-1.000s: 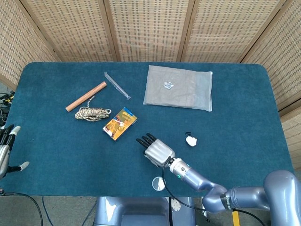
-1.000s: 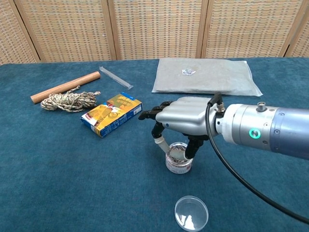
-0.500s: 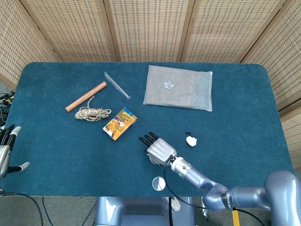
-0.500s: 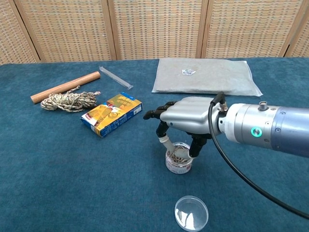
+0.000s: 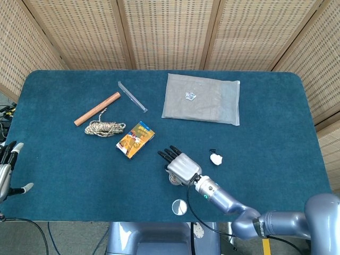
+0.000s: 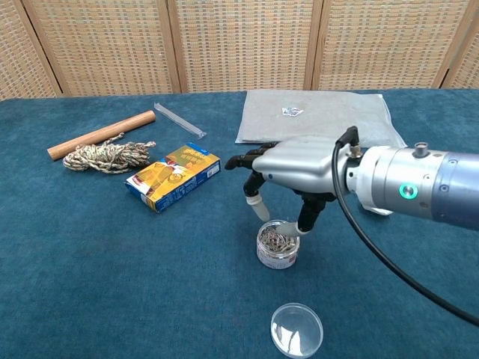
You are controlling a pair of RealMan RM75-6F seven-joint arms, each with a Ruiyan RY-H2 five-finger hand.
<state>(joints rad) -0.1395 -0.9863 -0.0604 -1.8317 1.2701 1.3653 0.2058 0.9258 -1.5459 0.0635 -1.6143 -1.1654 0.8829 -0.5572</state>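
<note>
Risen since a second ago: right robot hand [image 6: 296, 168] had its fingertips at the jar's open mouth, now sits above it with fingers spread and nothing gripped. One fingertip hangs at the jar rim; contact or a hair clear, cannot tell.

- Worktop [image 5: 64, 159]: blue cloth, widest open stretch to the left of the hand and in front of it.
- Plastic bag [image 5: 202, 99]: flat, beyond the hand, well apart.
- Box [image 6: 174, 176]: left of the hand, near the fingertips, not touching.
- Stick [image 6: 101, 135], rope [image 6: 108, 157]: further left, beyond the box.
- Jar: upright, open-topped, small bits inside, directly under the hand.
- Lid [image 6: 297, 328]: flat on the cloth, nearer the robot than the jar, close to the near edge.
- White scrap [image 5: 215, 158]: just right of the hand.
- Left robot hand [image 5: 6, 167]: fingers apart, empty, off the far left edge.

Step, as I judge it: a move up from the jar, lid not yet on. Any move should go straight up first, so that low fingertip doesn't tip the jar. Care needed at the near edge by the lid.
</note>
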